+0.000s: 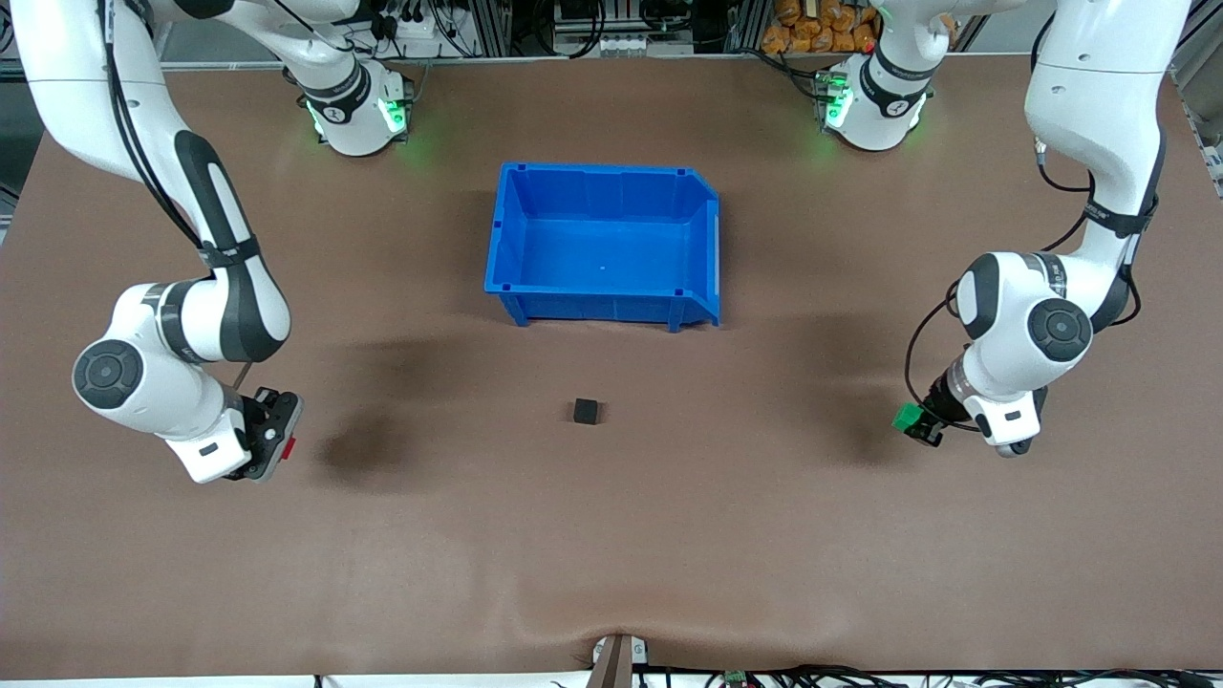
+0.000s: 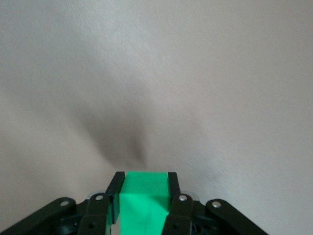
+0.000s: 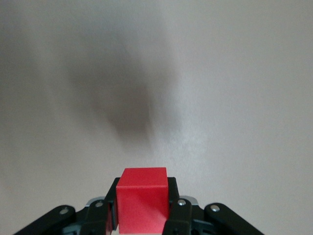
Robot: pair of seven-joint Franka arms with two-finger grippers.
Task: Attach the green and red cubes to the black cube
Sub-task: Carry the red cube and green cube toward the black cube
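The black cube [image 1: 587, 411] sits alone on the brown table, nearer to the front camera than the blue bin. My left gripper [image 1: 915, 422] hangs over the table toward the left arm's end, shut on the green cube [image 1: 905, 417]. In the left wrist view the green cube [image 2: 145, 196] fills the gap between the two black fingers [image 2: 115, 191]. My right gripper [image 1: 279, 441] hangs over the table toward the right arm's end, shut on the red cube [image 1: 290, 443], of which only a sliver shows there. The right wrist view shows the red cube [image 3: 143, 198] clamped between its fingers [image 3: 173, 193].
A large blue bin [image 1: 604, 241] with nothing in it stands at the table's middle, farther from the front camera than the black cube. Both arms' bases stand along the table's back edge. Bare brown tabletop [image 1: 611, 535] lies around the black cube.
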